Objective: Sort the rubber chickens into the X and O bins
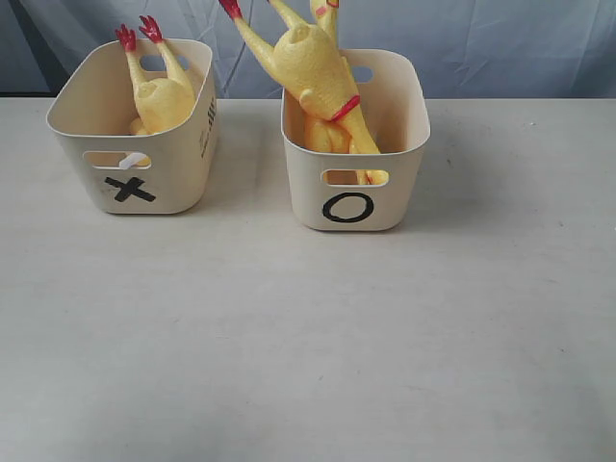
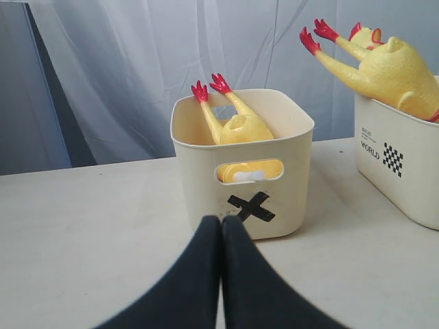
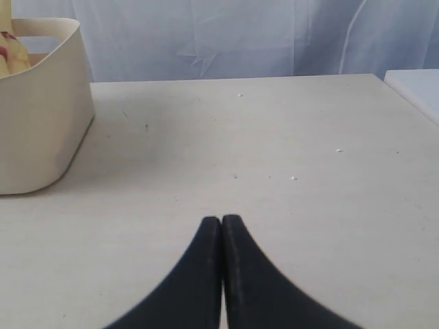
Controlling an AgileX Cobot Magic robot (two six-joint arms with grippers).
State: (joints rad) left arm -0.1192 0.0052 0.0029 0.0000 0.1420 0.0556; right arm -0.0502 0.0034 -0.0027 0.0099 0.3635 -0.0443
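One rubber chicken (image 1: 162,96) is held in the X bin (image 1: 178,164), further chickens (image 1: 318,77) in the O bin (image 1: 404,125). Left fingers (image 2: 195,281) and right fingers (image 3: 195,281) are pressed together, empty. Soft, light rubber is presumed; legs should be gripped.

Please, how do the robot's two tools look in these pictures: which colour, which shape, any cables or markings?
Only the tips of each tool show, in the wrist views. The left tool has two matte black fingers, smooth and rounded, wide at the base and narrowing to a blunt tip. The right tool looks the same. No cables, markings or labels are visible.
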